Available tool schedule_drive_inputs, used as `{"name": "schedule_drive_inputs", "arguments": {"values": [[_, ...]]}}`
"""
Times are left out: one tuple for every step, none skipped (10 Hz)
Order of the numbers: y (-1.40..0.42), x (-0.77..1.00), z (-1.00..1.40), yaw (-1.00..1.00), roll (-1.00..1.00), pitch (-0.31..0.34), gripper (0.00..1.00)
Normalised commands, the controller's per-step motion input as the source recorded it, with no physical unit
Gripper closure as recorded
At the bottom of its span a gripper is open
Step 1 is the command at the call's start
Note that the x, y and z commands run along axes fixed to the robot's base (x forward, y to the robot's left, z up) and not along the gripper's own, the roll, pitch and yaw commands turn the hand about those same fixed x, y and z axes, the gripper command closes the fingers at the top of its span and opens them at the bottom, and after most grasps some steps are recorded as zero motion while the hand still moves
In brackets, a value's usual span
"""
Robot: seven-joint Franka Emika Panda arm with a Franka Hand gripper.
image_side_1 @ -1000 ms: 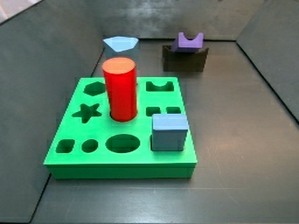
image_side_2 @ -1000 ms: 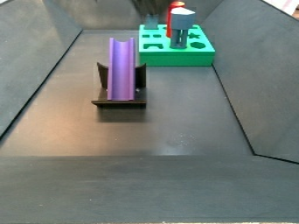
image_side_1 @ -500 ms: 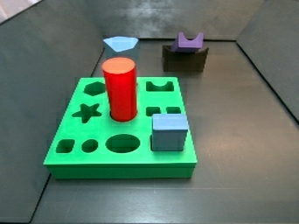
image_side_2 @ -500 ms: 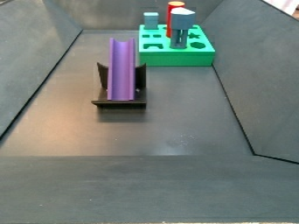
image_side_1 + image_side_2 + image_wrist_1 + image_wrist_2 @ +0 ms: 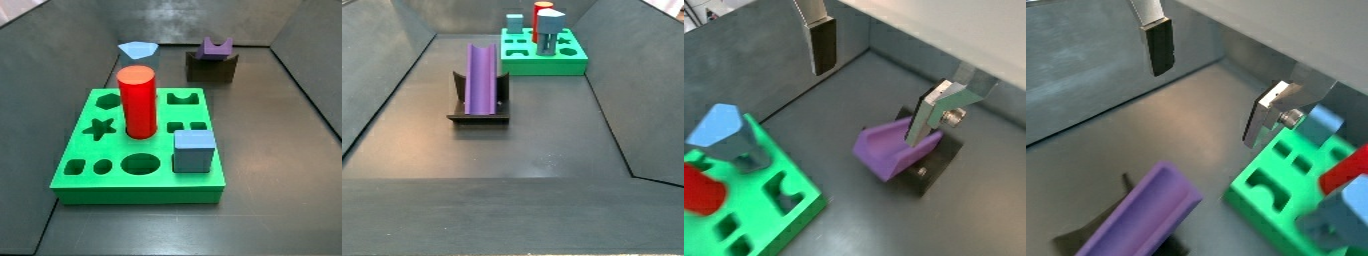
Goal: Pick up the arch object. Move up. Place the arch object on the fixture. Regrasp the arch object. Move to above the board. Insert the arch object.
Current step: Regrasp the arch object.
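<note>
I am holding my gripper above the floor with its fingers spread wide and gripping nothing. Below them, the purple arch object is lying in the hollow of the dark fixture, apart from both pads. Farther off, the green board is carrying a red cylinder and a blue-grey cube, with a pale blue pentagon piece resting on it as well.

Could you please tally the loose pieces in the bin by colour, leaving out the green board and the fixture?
Purple: 1, the arch object
Red: 1, the cylinder
Blue-grey: 1, the cube
Pale blue: 1, the pentagon piece
Total: 4
The tool hangs open, empty.
</note>
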Motion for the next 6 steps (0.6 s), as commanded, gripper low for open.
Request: {"name": "schedule_drive_inputs", "arguments": {"values": [[-0.02, 0.00, 0.01, 0.03, 1.00, 0.035, 0.00], [-0.02, 0.01, 0.01, 0.03, 1.00, 0.035, 0.00], [-0.02, 0.01, 0.01, 0.04, 1.00, 0.040, 0.00], [-0.01, 0.01, 0.01, 0.04, 1.00, 0.045, 0.00], [-0.02, 0.02, 0.01, 0.04, 1.00, 0.055, 0.00], [-0.02, 0.03, 0.00, 0.04, 1.00, 0.064, 0.00]]}}
